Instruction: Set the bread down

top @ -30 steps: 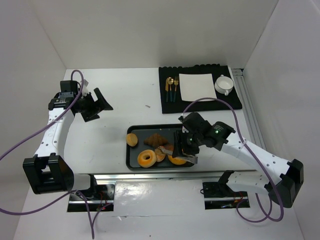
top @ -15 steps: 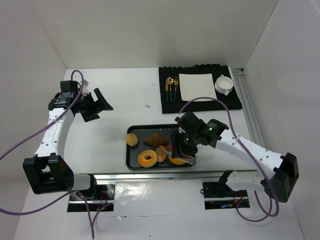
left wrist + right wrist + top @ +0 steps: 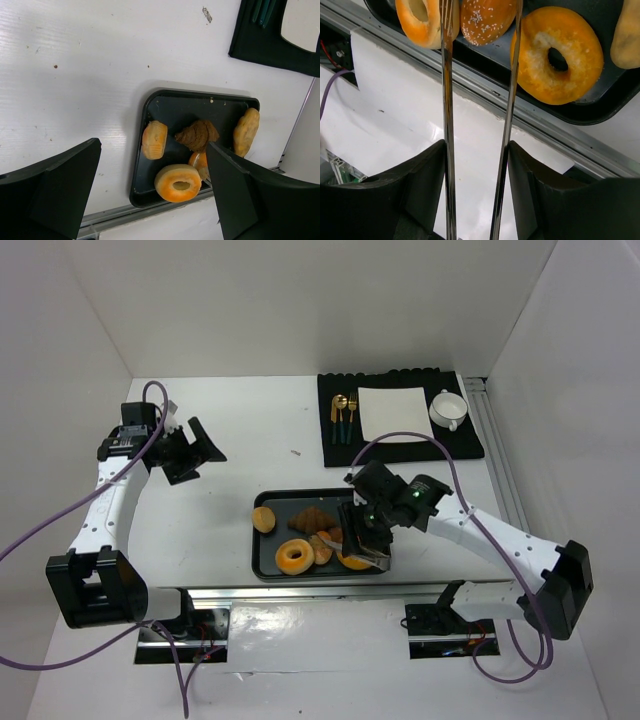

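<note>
The bread [image 3: 487,17] is a small glossy reddish-brown seeded roll on the black tray [image 3: 270,502], lying between two ring bagels [image 3: 559,55] [image 3: 422,20]. It also shows in the top view [image 3: 322,550] and in the left wrist view [image 3: 199,159]. My right gripper [image 3: 476,147] [image 3: 366,532] is shut on metal tongs [image 3: 446,100]. The two tong arms reach forward and stand one on each side of the roll; I cannot tell if they pinch it. My left gripper [image 3: 205,453] [image 3: 153,144] is open and empty, held high over the table, left of the tray.
The tray also holds a croissant [image 3: 312,521], a tan bun [image 3: 264,519] and a pale long loaf [image 3: 246,131]. A black mat [image 3: 470,445] at the back right carries cutlery [image 3: 343,415], a white napkin [image 3: 394,412] and a cup [image 3: 448,409]. The table's near edge rail [image 3: 530,117] runs just below the tray.
My right arm has shifted slightly left over the tray, bringing the tongs closer around the roll. The left arm has not moved.
</note>
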`<state>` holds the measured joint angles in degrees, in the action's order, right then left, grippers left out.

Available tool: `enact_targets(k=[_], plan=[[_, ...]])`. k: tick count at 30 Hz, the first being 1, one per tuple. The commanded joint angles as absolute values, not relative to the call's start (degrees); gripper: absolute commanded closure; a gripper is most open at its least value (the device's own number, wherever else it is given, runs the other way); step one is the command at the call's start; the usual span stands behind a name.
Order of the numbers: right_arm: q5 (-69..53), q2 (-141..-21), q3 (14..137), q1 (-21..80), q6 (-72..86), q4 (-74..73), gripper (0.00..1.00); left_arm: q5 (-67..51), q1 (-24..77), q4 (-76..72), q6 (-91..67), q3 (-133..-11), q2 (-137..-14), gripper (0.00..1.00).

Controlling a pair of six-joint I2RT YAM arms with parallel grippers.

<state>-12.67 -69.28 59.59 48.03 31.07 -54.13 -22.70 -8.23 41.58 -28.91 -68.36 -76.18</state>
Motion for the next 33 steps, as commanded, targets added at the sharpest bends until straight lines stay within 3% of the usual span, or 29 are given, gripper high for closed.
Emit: enact_targets(k=[1,4,6,18,24,29,33], plan=[[-14.2,-70.9,62.3,48.5,29.4,-54.0,0.43,-23.5,-8.6,40.1,-29.5,-67.8,-75.1,0.00],[-13.4,-70.9,62.8,48.5,28.8,-54.5,0.66,-23.5,-8.6,40.1,-29.0,-67.8,-75.1,0.00],[-12.8,-70.9,64.8,48.5,28.8,-55.4,0.72,-22.9,-8.6,40.1,-29.0,-68.3,-75.1,0.00],[-3.5,-70.9,78.8,48.5,28.8,-67.1,0.72,-22.9,-8.6,40.6,-29.0,-68.8,-75.1,0.00],[11.8,-72.0,86.9,48.5,29.4,-67.1,0.76,-22.9,-8.6,40.6,-29.0,-68.8,-75.1,0.00],[25.6,-74.2,88.2,41.3,25.4,-53.6,0.76,-23.4,-8.6,40.1,-29.0,-68.8,-75.1,0.00],[27.2,-78.8,87.6,31.0,17.7,-38.4,0.76,-25.3,-8.6,40.1,-29.0,-69.4,-75.1,0.00]])
